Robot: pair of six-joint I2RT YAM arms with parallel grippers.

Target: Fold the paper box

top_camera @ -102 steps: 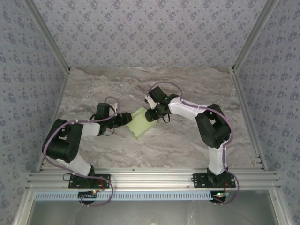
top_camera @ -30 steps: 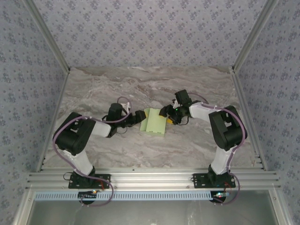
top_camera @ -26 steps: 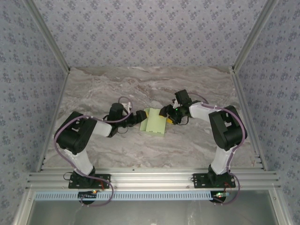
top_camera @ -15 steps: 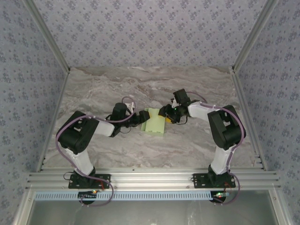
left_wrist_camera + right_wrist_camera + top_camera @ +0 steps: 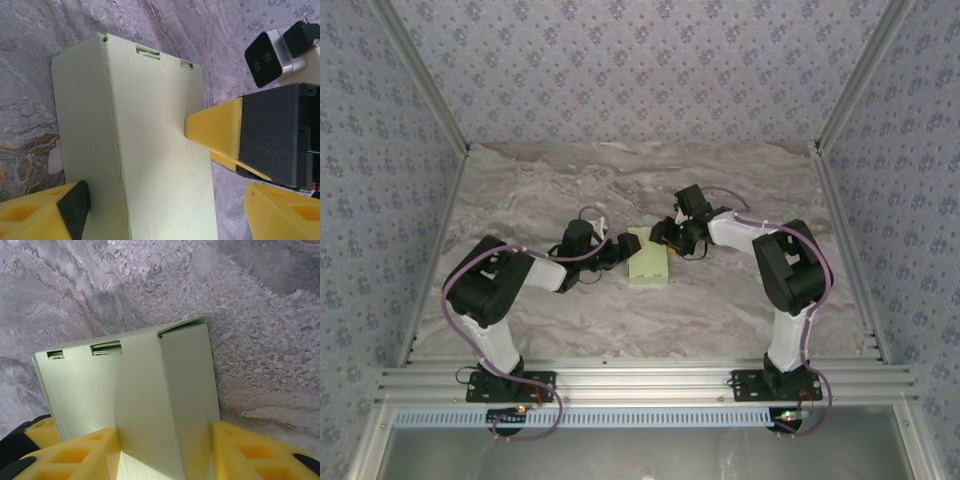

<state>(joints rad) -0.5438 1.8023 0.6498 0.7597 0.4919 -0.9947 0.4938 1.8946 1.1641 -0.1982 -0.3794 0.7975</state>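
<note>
Paper box (image 5: 648, 262) lies near the middle of the grey marbled bench (image 5: 720, 320), between the two claws. It is pale green thin card, plain and unmarked, partly folded into a low flat sleeve.

From the left wrist, the paper box (image 5: 160, 130) shows one wide top panel and a narrower panel along its left side, the two meeting at a straight crease. Two small slots with tabs tucked in sit on the far edge.

From the right wrist, the same card (image 5: 140, 390) shows the two slots at its far left and a narrower panel standing up as a ridge on the right.

My left claw (image 5: 623, 247) stands wide at the box's left side. Its left finger (image 5: 30, 220) touches the side panel, and the other finger sits clear of the right edge.

My right claw (image 5: 672, 236) comes in from the opposite side with its jaws about half closed. One yellow tip rests on the top panel and the other lies along the side edge. I cannot tell whether they actually pinch the card.
</note>
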